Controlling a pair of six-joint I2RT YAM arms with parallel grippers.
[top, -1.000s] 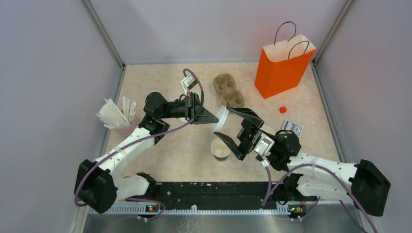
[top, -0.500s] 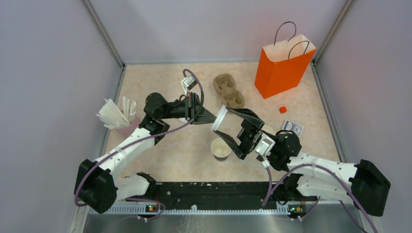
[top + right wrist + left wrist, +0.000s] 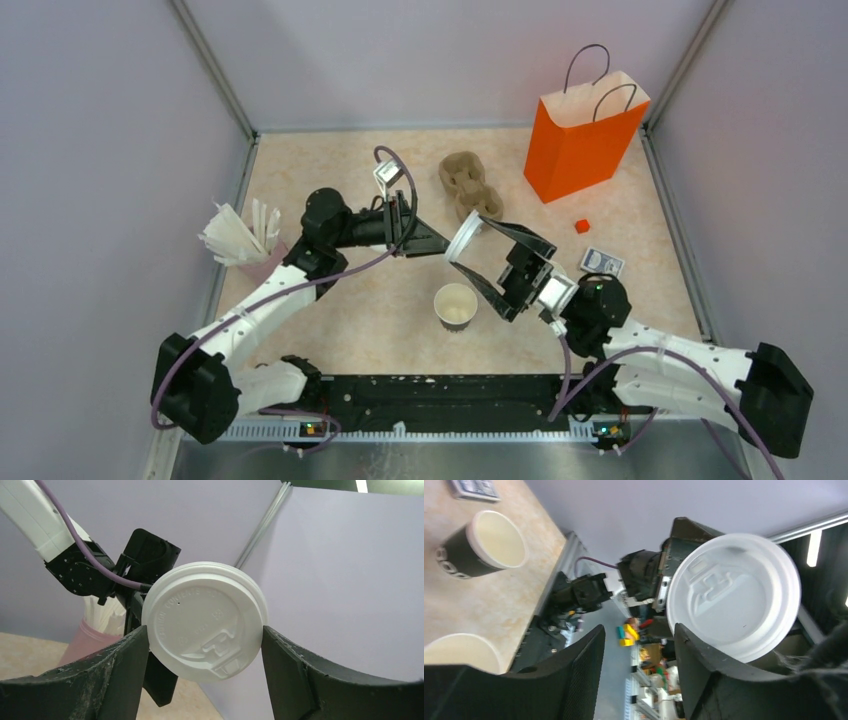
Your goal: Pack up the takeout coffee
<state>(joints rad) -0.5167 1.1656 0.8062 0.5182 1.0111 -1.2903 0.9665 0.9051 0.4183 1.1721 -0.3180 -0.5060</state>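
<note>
A round white plastic lid (image 3: 202, 627) is raised above the table, pinched at its rim between the two fingers of my right gripper (image 3: 202, 631), which is shut on it. From above, the lid (image 3: 462, 243) stands on edge at the tips of the right gripper (image 3: 463, 245). My left gripper (image 3: 440, 247) sits just left of it, touching or nearly so. The left wrist view shows that gripper (image 3: 639, 629) open and empty, the lid (image 3: 734, 592) beyond its right finger. An open pale paper cup (image 3: 455, 305) stands below the lid. A second open cup (image 3: 479, 545) with a dark side stands further off.
A tall orange paper bag (image 3: 580, 140) stands at the back right, with a brown pulp cup tray (image 3: 470, 185) to its left. A pink holder of white sticks (image 3: 240, 240) is at the left wall. A small red cube (image 3: 582, 226) and a card (image 3: 603, 263) lie behind the right arm.
The left gripper has opened and let go of the lid. The right gripper has closed in on the lid's rim and shifted slightly right and back with it.
</note>
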